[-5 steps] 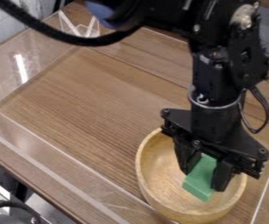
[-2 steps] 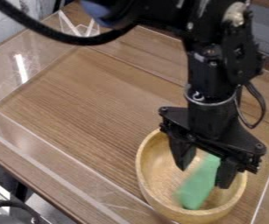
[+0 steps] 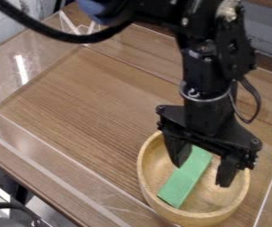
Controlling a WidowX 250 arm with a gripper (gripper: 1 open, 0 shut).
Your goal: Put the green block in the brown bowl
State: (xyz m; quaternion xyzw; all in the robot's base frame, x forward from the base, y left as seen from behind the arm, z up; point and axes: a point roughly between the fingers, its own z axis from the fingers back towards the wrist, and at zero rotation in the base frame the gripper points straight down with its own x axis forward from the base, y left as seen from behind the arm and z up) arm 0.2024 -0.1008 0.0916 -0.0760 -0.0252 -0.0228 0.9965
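Block dropped since a second ago: the green block (image 3: 185, 181) left my gripper (image 3: 205, 162) and now lies slanted inside the brown bowl (image 3: 153, 156).
Fingers spread, released; I'd lift straight up, clear of the rim.

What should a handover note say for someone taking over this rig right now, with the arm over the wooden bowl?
Gripper: jaws open, pointing down over the bowl, holding nothing.
Green block: lying tilted inside the brown bowl, free of the jaws.
Done: block is in the bowl.
Left: probably just lift the arm clear; nothing else seems needed.
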